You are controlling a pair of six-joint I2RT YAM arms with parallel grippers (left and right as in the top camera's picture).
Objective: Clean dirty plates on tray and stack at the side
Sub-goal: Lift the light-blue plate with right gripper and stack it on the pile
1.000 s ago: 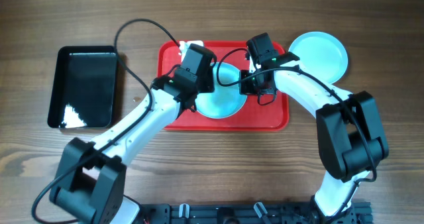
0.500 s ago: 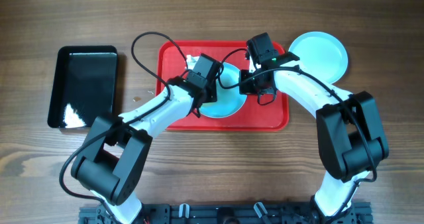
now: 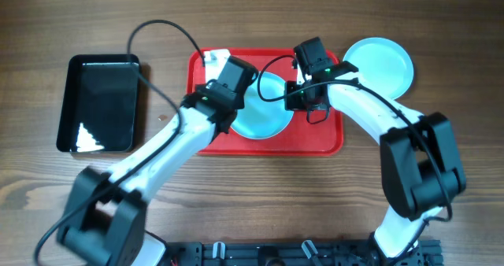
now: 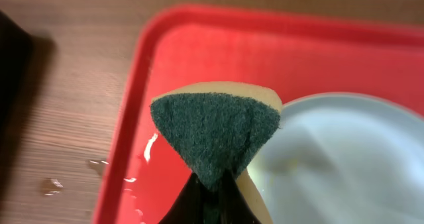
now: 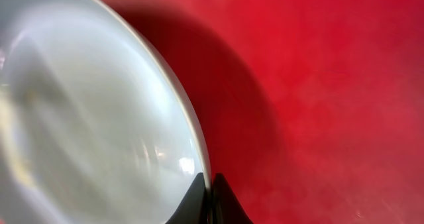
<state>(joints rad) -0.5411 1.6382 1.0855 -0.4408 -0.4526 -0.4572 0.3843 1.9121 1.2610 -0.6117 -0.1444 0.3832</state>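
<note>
Your right pincer [image 5: 211, 191] is clamped on the rim of the plate [image 5: 86, 118] on the red tray [image 3: 323, 140], mid-counter toward the far edge, your left pincer [image 4: 213, 196] grips a sponge [image 4: 215, 134] at that plate's left rim, and a second plate [image 3: 382, 65] sits off-tray toward the right edge.

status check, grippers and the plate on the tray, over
Left gripper shut on sponge, over tray beside plate. Right gripper pinching plate rim. Second plate on table, off tray's right end. Nothing in the way seen.
</note>
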